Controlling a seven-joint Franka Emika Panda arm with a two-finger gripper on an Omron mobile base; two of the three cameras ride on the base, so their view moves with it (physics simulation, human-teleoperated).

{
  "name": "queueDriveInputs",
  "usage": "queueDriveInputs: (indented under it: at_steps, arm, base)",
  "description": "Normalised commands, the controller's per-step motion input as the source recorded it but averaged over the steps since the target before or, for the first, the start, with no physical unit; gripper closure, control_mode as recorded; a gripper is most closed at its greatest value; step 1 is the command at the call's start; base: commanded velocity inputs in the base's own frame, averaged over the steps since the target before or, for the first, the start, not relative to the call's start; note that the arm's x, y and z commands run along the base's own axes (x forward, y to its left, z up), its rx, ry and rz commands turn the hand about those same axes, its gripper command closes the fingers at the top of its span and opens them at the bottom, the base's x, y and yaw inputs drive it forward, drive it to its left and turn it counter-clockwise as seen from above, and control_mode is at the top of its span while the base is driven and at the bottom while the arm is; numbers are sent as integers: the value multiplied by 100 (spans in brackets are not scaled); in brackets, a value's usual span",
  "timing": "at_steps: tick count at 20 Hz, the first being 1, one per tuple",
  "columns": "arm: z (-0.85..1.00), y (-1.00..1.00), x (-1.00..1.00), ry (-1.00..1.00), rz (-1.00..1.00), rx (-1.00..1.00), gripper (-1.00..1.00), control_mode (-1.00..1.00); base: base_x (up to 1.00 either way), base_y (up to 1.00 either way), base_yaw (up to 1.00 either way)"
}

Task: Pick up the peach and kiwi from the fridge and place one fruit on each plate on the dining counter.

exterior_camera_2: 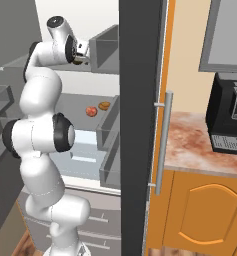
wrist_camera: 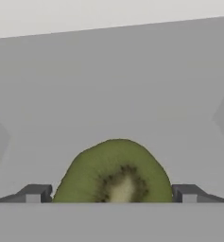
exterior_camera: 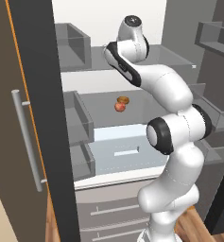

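The kiwi [wrist_camera: 116,172] shows its green face with a pale core, close up between my fingertips [wrist_camera: 35,194] on the fridge's upper shelf. My gripper [wrist_camera: 111,194] is closed on the kiwi, its fingers touching the fruit on either side. In the right base view the gripper [exterior_camera_2: 83,54] reaches into the upper shelf of the fridge [exterior_camera_2: 80,97]. The peach [exterior_camera: 119,107] [exterior_camera_2: 91,111] lies one shelf lower, well below the hand. The plates and the dining counter are out of view.
A flat orange-brown round item [exterior_camera: 123,99] [exterior_camera_2: 104,105] lies just behind the peach. Grey bins [exterior_camera: 78,118] line the fridge's left wall. The dark door [exterior_camera: 38,118] with its steel bar handle [exterior_camera: 26,139] stands open. A marbled counter [exterior_camera_2: 190,145] carries a black appliance [exterior_camera_2: 230,120].
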Motion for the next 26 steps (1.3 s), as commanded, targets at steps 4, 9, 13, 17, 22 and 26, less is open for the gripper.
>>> queueDriveInputs:
  at_steps: [4, 9, 13, 17, 22, 26]
  arm:
    - [-62, 0, 23, 5, -11, -4, -100, -100]
    - [-75, 0, 40, 0, -6, 0, 100, -100]
    - [-98, 0, 22, 1, -8, 1, 100, -100]
    - [-98, 0, 8, 3, -13, 4, 100, -100]
    - [-54, 0, 0, -6, -17, 17, 100, -100]
    - [-8, 4, 0, -26, -20, 15, 100, -100]
  base:
    - [0, 0, 0]
    - [0, 0, 0]
    - [0, 0, 0]
    - [0, 0, 0]
    - [0, 0, 0]
    - [0, 0, 0]
